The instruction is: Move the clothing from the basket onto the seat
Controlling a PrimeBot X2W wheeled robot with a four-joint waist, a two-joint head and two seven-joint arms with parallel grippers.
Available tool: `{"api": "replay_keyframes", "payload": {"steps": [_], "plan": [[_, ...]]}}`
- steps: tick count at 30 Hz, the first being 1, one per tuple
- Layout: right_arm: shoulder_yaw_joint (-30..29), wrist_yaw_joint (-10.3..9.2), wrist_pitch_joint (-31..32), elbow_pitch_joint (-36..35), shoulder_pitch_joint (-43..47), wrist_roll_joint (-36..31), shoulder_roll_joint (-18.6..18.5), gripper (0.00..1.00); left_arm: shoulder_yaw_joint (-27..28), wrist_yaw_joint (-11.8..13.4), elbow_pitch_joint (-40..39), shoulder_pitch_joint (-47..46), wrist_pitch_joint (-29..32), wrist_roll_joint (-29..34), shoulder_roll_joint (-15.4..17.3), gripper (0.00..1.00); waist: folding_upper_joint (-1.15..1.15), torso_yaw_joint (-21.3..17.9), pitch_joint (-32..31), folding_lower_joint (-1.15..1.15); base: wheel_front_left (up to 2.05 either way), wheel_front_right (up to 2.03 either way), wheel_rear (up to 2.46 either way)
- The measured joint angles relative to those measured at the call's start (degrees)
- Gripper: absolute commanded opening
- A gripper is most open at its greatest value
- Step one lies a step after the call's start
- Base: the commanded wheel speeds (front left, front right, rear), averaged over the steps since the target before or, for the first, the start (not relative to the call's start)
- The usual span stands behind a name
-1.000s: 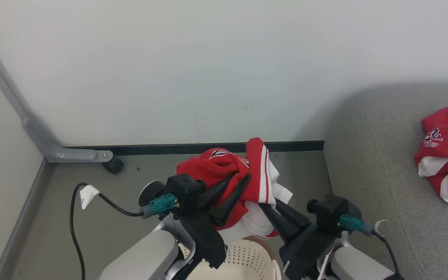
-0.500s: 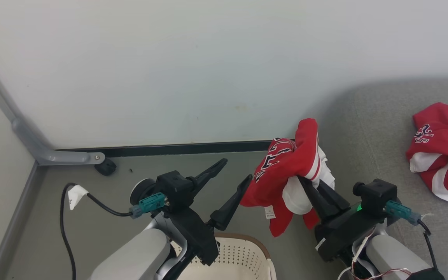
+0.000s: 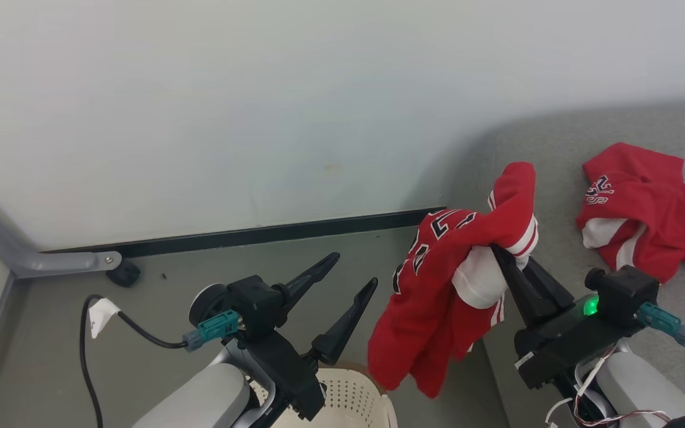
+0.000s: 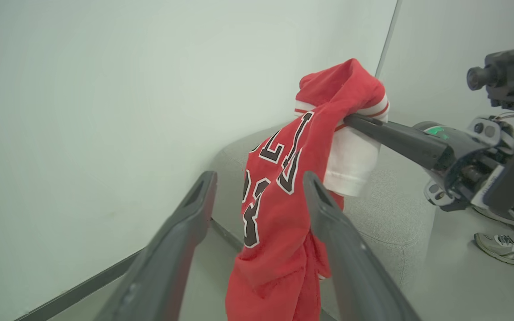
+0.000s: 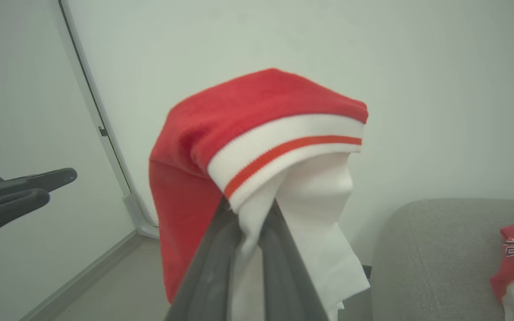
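You are holding the red jersey (image 3: 431, 297) by its white panel in the right gripper (image 3: 500, 257), its fingers pinching nearly shut on cloth, likely so the hem is hanging clear beside the seat (image 3: 556, 172) corner. The left gripper (image 3: 353, 269), farther from the seat, is standing wide and empty. The jersey is drooping in soft folds, showing black-and-white numbers.
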Motion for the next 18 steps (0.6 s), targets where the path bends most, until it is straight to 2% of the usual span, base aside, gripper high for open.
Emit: {"api": "replay_keyframes", "payload": {"steps": [18], "plan": [[-5.11, -0.27, 0.00, -7.26, 5.01, -3.46, -1.83, 0.00, -0.05, 0.08, -2.78, 0.35, -0.43, 0.86, 0.88, 1.00, 0.00, -10.44, -0.14, 0.00, 0.00, 0.00, 0.00]]}}
